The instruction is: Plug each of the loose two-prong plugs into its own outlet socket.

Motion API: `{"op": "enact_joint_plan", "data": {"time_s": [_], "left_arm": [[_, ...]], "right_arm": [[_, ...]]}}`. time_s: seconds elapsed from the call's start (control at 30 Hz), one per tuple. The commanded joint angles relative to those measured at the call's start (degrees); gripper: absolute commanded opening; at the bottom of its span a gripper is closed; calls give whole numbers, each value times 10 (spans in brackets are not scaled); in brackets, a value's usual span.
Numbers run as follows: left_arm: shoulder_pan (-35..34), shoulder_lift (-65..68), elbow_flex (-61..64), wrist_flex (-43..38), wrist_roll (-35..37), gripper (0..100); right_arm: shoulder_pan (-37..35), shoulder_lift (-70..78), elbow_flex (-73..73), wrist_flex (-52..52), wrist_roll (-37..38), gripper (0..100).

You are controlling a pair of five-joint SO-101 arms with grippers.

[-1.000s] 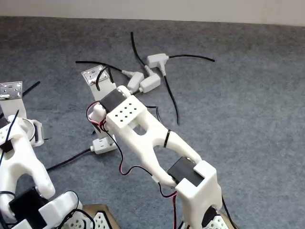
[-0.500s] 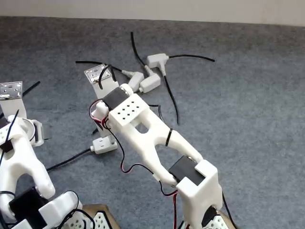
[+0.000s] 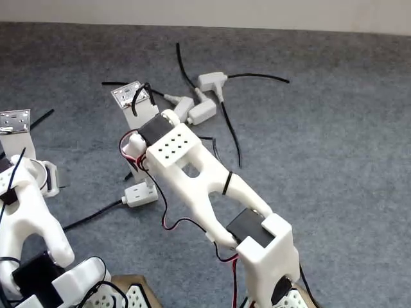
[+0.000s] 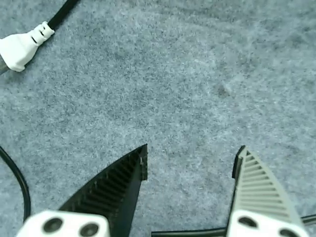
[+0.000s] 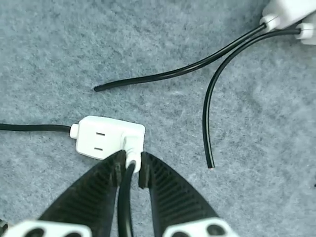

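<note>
White two-prong plug (image 5: 132, 139) on a black cord (image 5: 123, 197): pinched at its neck in the right gripper (image 5: 129, 163), dark ribbed jaws nearly closed around it. Touches one end of the white rectangular outlet socket (image 5: 98, 138), two slots facing up, on the grey carpet (image 5: 49, 49). Left gripper (image 4: 190, 158): wide open, holding nothing, hovering over carpet near a white moulded connector (image 4: 19, 47).

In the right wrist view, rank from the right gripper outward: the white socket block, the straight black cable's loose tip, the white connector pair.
1. White socket block, just off the right gripper.
2. Straight black cable's loose tip, beyond the block.
3. White connector pair, far off at that cable's other end.
</note>
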Motion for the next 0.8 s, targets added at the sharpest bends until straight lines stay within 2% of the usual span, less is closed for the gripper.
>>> {"op": "enact_joint_plan", "data": {"time_s": [0.0,0.3,0.5,0.77], "left_arm": [[1,-5,-22,-6,-5,288],[0,-7,-22,-5,-5,288],[0,-7,-22,-5,-5,288],[0,-7,-22,-5,-5,288]], "right_arm": [[6,-26,-24,-2,5,7],[-1,-27,51,-46,4,7],[-2,-28,58,-40,2,7],[-21,-28,-19,55,17,7]]}}
